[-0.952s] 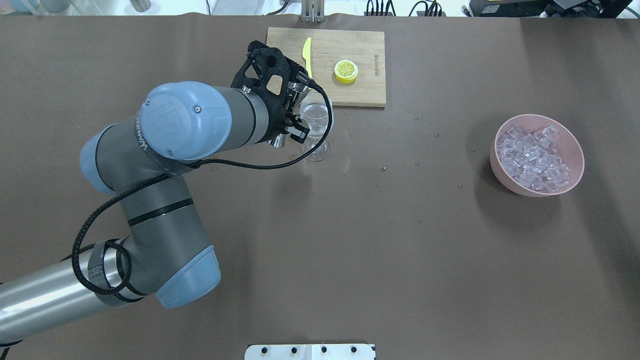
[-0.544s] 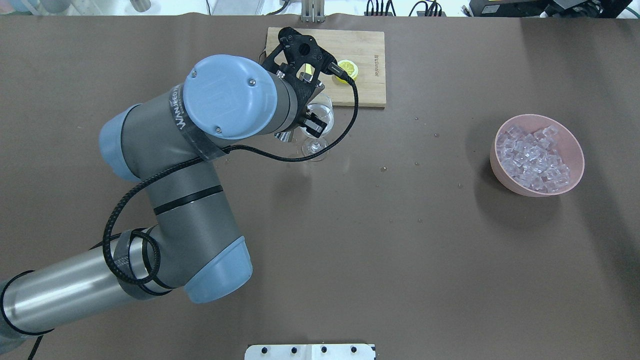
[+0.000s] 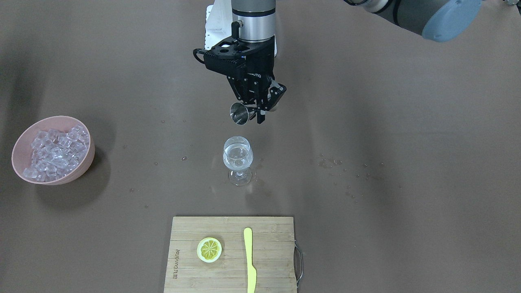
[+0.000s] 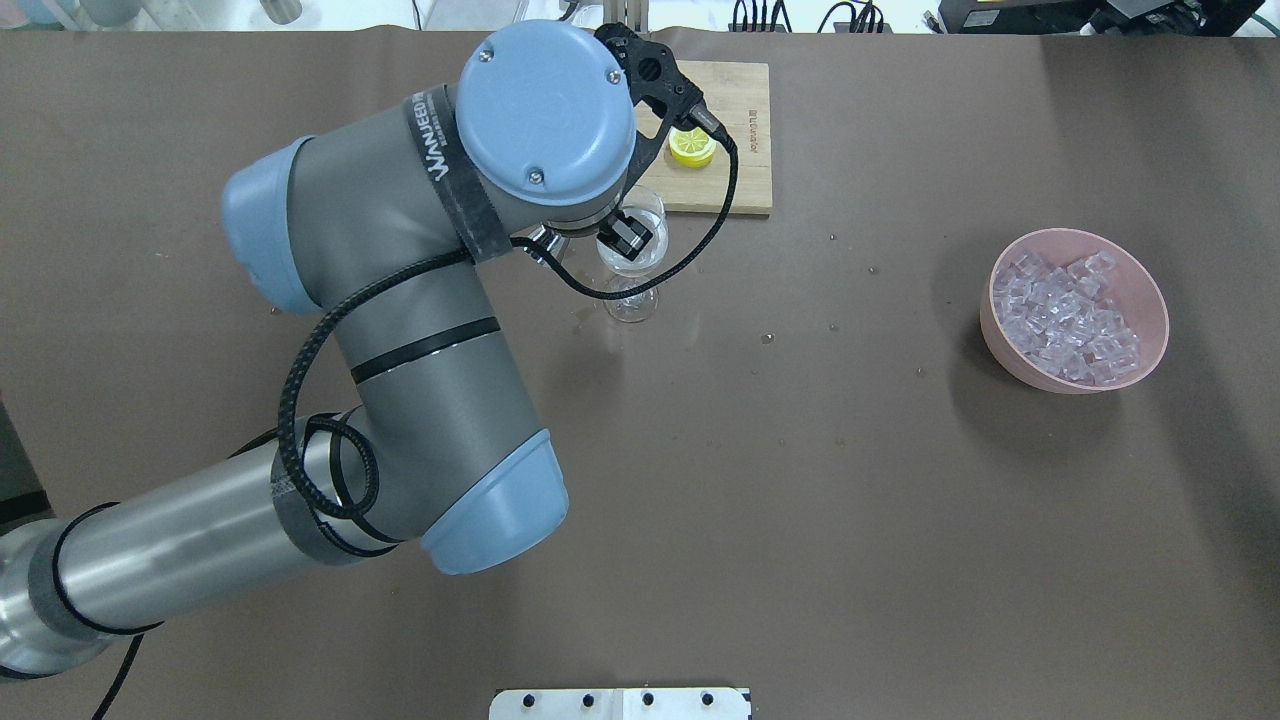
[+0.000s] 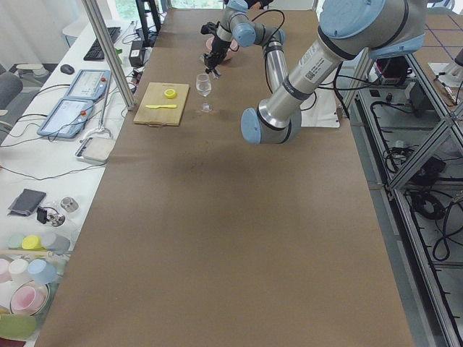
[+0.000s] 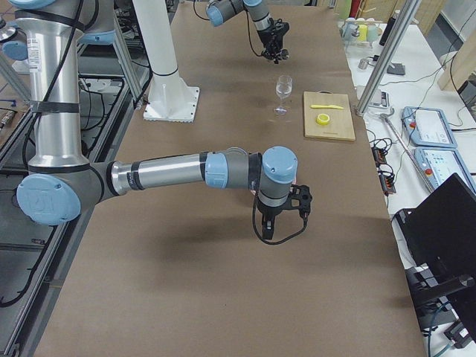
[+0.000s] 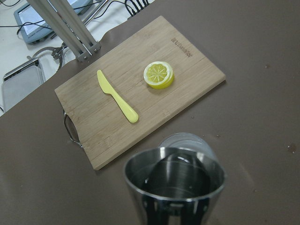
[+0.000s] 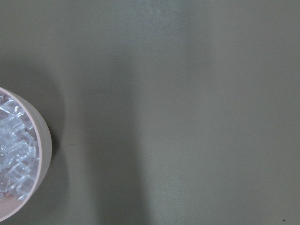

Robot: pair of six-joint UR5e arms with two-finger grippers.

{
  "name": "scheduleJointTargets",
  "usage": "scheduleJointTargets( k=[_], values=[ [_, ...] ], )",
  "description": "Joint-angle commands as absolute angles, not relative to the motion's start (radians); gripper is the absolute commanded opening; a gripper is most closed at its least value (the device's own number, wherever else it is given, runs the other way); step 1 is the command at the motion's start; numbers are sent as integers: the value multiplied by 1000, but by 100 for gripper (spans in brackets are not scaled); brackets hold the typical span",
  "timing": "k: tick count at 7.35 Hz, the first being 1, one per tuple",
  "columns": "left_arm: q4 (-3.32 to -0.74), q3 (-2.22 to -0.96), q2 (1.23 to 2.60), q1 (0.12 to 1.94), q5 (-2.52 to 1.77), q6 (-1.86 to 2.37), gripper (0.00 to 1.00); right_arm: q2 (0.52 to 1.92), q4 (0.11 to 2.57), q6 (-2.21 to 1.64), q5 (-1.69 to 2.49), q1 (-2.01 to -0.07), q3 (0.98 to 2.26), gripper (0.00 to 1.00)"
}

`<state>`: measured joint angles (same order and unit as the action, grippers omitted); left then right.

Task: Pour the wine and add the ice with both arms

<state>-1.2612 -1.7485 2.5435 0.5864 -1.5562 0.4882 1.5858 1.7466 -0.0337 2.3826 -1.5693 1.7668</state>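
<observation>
Overhead exterior, Ben: what does the surface (image 4: 800,520) look like?

Brown paper from edge to edge, Ana. Small wet specks (image 3: 329,162) lie right of centre in the front-facing view. At top centre a wooden cutting board (image 4: 745,175) carries a lemon slice (image 4: 692,146). The front-facing view also shows a yellow knife (image 3: 249,260) on the board, just beside the slice and not touching it.

And the task's things?

The wine (image 3: 237,163) is a little clear liquid in a stemmed glass (image 3: 237,146). The glass stands upright mid-frame, between the board and the arm. The ice (image 3: 53,152) fills a pink bowl (image 3: 79,173) at that view's left edge, well apart from the glass.

The hands?

The left hand (image 3: 260,109) hangs above the glass without touching it. It pinches the waist of a steel measuring cup (image 3: 240,112), which is tipped on its side with its mouth toward the camera. The right hand (image 6: 277,219) shows only in the exterior right view, pointing down over bare paper low in the frame. Whether it is spread or pressed together I cannot tell. Its wrist camera catches the bowl's rim and ice at the left edge.

And the room?

In the exterior left view a white side bench (image 5: 43,155) runs down the left edge. It holds two tablet-like screens (image 5: 66,117), a keyboard (image 5: 98,49) and, in the lower left corner, coloured cups (image 5: 30,243). An aluminium post (image 5: 108,50) rises near the board. The exterior right view has a white metal stand (image 6: 167,67) at upper left and a laptop (image 6: 446,219) at lower right.
</observation>
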Motion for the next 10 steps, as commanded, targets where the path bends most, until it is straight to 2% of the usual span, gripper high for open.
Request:
scheduleJointTargets(
  k=[1, 3, 8, 10],
  values=[
    [-1209, -1689, 2580, 607, -1575, 434, 0, 1586, 1747, -34, 2384, -1569, 1766, 100],
    [-1138, -1645, 2629, 617, -1575, 388, 0, 1586, 1747, -34, 2384, -1569, 1766, 100],
    [-970, -1635, 2689, 615, -1574, 293, 0, 1586, 1747, -34, 2384, -1569, 1764, 100],
    [-919, -1538, 2752, 615, -1569, 243, 0, 1591, 1749, -34, 2385, -1569, 1764, 100]
  ],
)
